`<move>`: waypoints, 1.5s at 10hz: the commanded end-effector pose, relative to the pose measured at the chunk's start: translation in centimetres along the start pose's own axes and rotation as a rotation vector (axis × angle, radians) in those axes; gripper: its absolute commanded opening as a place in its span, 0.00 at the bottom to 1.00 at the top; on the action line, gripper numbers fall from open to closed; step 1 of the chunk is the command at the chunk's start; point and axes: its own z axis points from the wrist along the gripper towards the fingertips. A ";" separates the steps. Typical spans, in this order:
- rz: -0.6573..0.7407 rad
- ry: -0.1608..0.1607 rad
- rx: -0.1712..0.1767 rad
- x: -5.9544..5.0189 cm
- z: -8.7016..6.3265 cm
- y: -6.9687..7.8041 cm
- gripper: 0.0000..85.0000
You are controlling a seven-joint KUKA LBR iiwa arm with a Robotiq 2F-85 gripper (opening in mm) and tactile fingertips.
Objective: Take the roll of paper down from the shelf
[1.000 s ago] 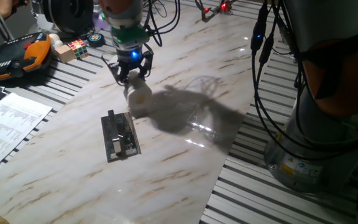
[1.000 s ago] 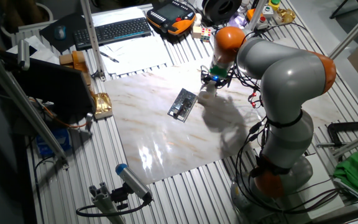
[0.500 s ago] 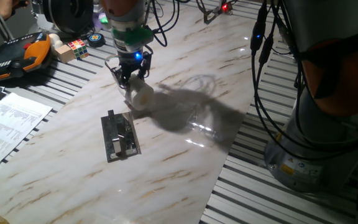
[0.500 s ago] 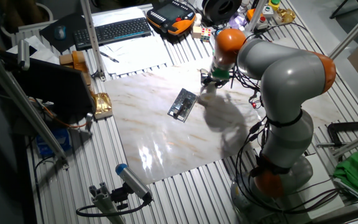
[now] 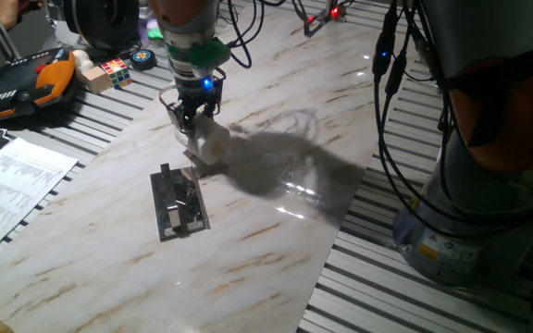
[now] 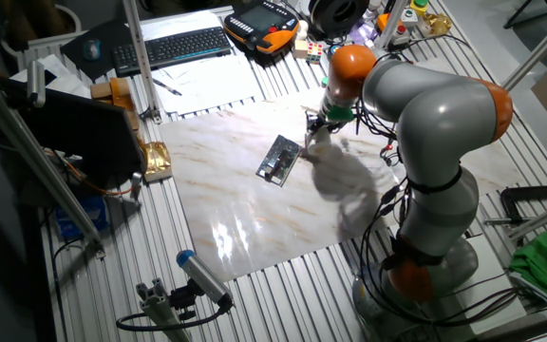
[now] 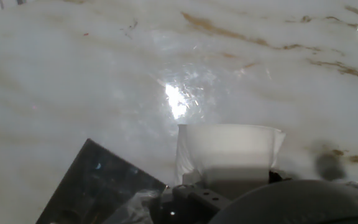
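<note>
Robot pincer (image 5: 195, 118) holding the roll of paper (image 5: 209, 141) beside the shelf (image 5: 179, 203).
Pincer pinches the roll, now slightly lower above the marble desk (image 5: 276, 240), clear of the shelf; set-down remains.

The roll (image 5: 209, 141) is small, white and cylindrical, held in the pincer above the marbled worktop (image 5: 276, 240) near the far edge, just beyond the shelf (image 5: 179, 203). The shelf is a flat, dark rectangular plate with silvery fittings, lying flat on the worktop, apart from the roll and toward the left edge.
</note>
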 end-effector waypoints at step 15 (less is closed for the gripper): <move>0.033 -0.033 0.022 -0.5 -1.3 0.8 1.00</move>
